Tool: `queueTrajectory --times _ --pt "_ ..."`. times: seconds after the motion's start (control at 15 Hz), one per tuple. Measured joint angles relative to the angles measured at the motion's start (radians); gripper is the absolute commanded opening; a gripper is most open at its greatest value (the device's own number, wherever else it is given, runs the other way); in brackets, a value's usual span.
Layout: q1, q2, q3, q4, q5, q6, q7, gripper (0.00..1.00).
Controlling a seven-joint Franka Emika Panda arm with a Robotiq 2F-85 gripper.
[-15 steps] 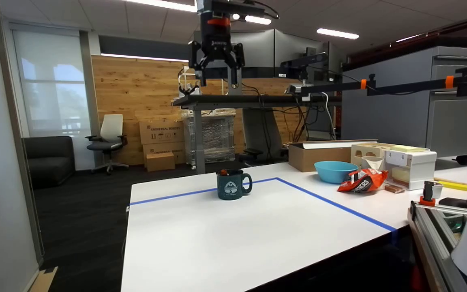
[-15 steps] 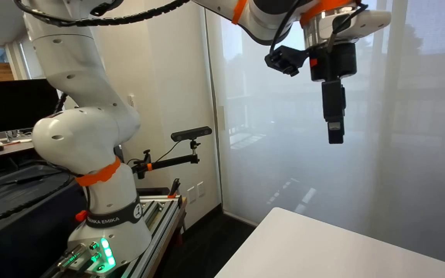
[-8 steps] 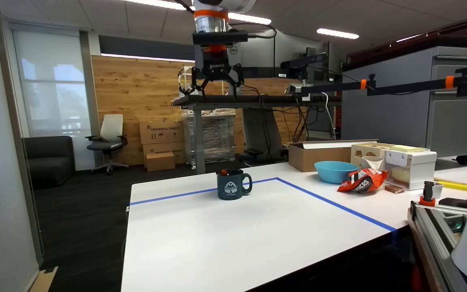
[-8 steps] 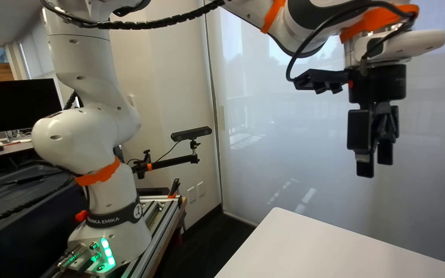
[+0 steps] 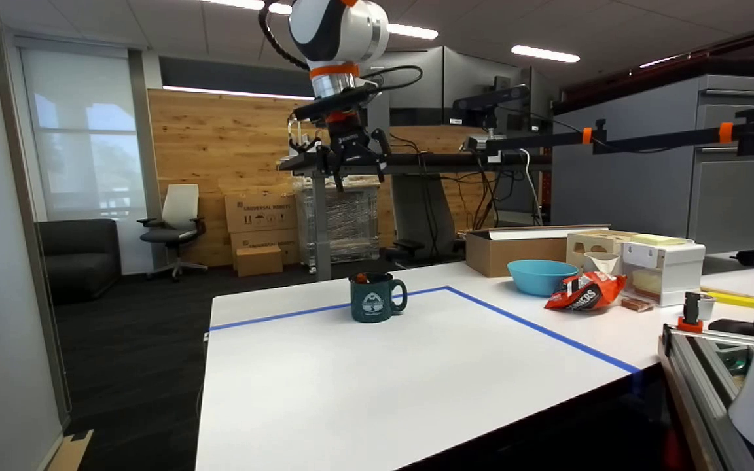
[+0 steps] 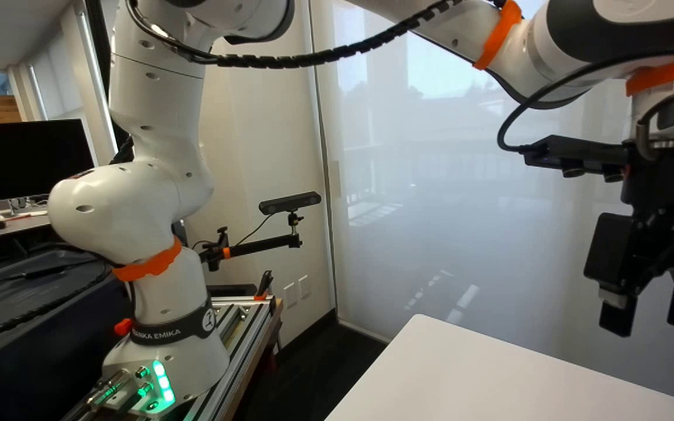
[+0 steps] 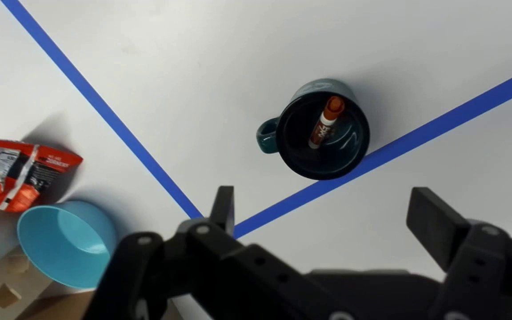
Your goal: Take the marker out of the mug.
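Observation:
The dark teal mug (image 5: 371, 303) stands upright on the white table by the blue tape, its handle to the right in an exterior view. In the wrist view the mug (image 7: 298, 155) is seen from above. The marker (image 7: 326, 122), with an orange-red end, a white band and a dark reddish body, leans inside it. Its orange-red end (image 5: 361, 278) just shows at the mug's rim in an exterior view. My gripper (image 5: 360, 182) is open and empty, well above the table. The gripper also shows in an exterior view (image 6: 652, 318) and the wrist view (image 7: 320, 204). Its fingers are apart from the mug.
A light-blue bowl (image 5: 540, 277), a red snack bag (image 5: 586, 292), a cardboard box (image 5: 514, 250) and a white box (image 5: 664, 269) stand beyond the blue tape (image 5: 540, 329). A camera arm (image 5: 671, 137) reaches in over that side.
My gripper has come down from higher up and moved outward, turning a lot and tilting a little. It stays open. The mug and marker have not moved.

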Motion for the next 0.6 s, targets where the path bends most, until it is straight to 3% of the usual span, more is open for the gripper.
queueTrajectory --times 0.27,0.6 --pt "0.003 0.136 -0.012 0.163 0.054 -0.18 0.121 1.0" --pt "0.003 0.196 -0.022 0.229 0.069 -0.21 0.161 1.0"
